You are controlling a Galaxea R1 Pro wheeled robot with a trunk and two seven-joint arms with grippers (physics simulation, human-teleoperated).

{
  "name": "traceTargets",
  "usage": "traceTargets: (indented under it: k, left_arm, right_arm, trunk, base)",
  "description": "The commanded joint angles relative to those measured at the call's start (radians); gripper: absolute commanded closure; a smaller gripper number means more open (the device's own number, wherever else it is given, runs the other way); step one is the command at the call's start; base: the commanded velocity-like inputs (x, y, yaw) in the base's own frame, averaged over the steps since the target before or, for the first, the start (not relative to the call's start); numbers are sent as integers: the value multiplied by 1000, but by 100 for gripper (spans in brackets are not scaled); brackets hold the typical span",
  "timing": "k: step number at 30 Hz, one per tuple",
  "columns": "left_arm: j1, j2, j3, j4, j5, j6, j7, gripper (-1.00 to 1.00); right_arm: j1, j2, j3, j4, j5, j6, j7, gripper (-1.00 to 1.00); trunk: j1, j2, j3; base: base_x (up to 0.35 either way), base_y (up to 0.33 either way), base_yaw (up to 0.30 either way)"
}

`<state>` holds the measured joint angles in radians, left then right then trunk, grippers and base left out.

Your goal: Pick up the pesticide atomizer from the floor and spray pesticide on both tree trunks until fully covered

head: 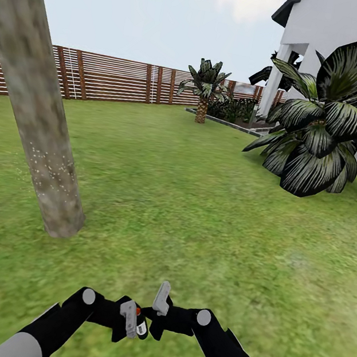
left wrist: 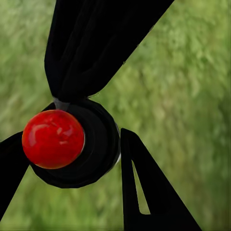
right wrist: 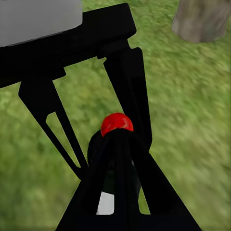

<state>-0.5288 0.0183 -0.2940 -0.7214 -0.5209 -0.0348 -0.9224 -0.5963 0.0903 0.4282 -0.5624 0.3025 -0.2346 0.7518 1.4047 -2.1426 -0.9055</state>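
Risk: left gripper [head: 149,320] is holding the spray bottle [head: 140,324] while the right gripper [head: 126,322] is crowding it, state unclear; a bump could knock it onto the lawn [head: 195,216], leaving the trunk [head: 37,102] only sparsely speckled.

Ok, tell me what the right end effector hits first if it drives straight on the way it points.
Most likely the pesticide atomizer: its red top sits just past the right end effector tips, at the left end effector. Behind that is lawn. Depth is hard to judge.
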Motion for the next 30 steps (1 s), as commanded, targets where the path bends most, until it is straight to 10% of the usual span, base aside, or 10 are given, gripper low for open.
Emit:
traceTargets:
  k: [1, 7, 16, 17, 21, 24, 26, 30]
  left_arm:
    - [0, 1, -2, 0, -6, -4, -1, 100]
    - [3, 27, -1, 13, -12, -5, 0, 100]
    - [15, 189, 1, 56, -14, -5, 3, 100]
    - [16, 206, 1, 61, -14, -5, 3, 100]
    - [19, 250, 0, 95, -13, -3, 18, 100]
    - [19, 251, 12, 178, 6, -1, 152, 100]
    - [19, 240, 54, 272, 77, -4, 282, 100]
    - [24, 219, 141, 484, 402, -155, 492, 100]
  right_arm:
    - [0, 0, -1, -1, 10, -6, 0, 100]
    - [0, 0, 0, 1, 10, -6, 0, 100]
    - [0, -2, -1, 7, 13, -6, 0, 100]
    - [0, -3, -2, 7, 13, -7, 0, -100]
    - [0, -10, -3, 13, 14, -8, -6, -100]
    - [1, -39, -7, 133, 11, -12, -52, -100]
    - [2, -59, -10, 277, 5, -27, -205, -100]
    - [18, -69, -12, 495, -62, -187, -638, -100]
  trunk:
    - [0, 0, -1]
    - [0, 0, -1]
    - [0, 0, -1]
    - [0, 0, -1]
    - [0, 0, -1]
    - [0, 0, -1]
    - [0, 0, -1]
    - [0, 0, -1]
  base:
    - [0, 0, 0]
    - [0, 0, 0]
    - [0, 0, 0]
    - [0, 0, 0]
    - [0, 0, 0]
    - [0, 0, 0]
    - [0, 0, 0]
    - [0, 0, 0]
